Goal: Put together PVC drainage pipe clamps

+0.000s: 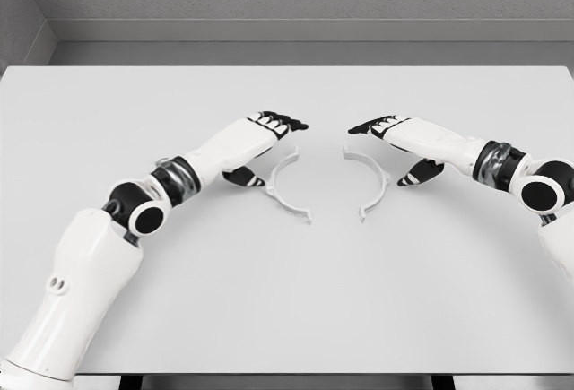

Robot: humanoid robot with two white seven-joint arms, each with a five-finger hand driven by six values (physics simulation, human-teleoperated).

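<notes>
Two white half-ring clamp pieces lie flat on the white table point(287, 300), their open sides facing each other. The left clamp half point(281, 189) curves from beside my left hand down to a tab near the table's middle. The right clamp half point(374, 178) mirrors it. My left hand point(269, 143) hovers just left of its piece, fingers stretched out flat and thumb hanging below, holding nothing. My right hand point(395, 145) sits just right of the other piece in the same open pose, thumb pointing down beside the ring.
The table's far edge point(287, 66) meets a grey floor and wall behind. A gap of bare table point(327, 184) separates the two clamp halves.
</notes>
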